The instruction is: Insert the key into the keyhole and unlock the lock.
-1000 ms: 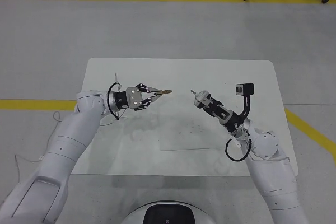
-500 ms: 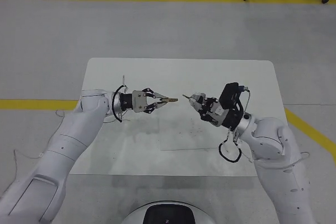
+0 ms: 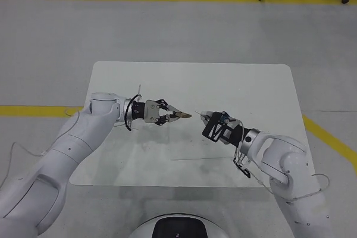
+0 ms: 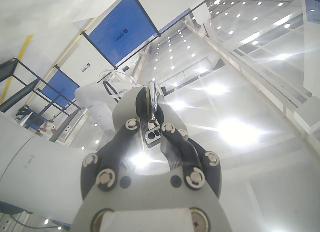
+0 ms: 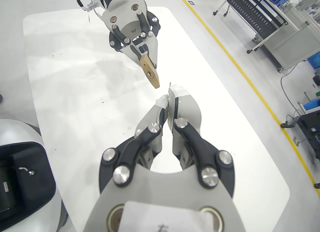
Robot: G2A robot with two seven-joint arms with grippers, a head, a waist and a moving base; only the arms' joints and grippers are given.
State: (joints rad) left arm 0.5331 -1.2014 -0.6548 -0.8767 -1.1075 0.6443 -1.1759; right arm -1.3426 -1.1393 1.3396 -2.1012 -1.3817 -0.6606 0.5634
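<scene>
Your top view evenly bright from overhead, white table [image 3: 250, 77] near washed out, your left wrist view facing ceiling lights [image 4: 237, 128], starburst glare and haze across it, your right wrist view's yellow floor line [image 5: 247, 80] bowed toward the edge

Overhead camera plus two wrist close-ups

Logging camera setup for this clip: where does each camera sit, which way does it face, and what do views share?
Top view: above the arms, facing down at the table; both arms show, left tool holding the lock, right tool opposite.
Left wrist view: on the left wrist, tilted up toward ceiling lights; own tool grips the lock.
Right wrist view: on the right wrist, facing down over the table; own tool pinches the key.
Shared: the lock in the left tool.
</scene>
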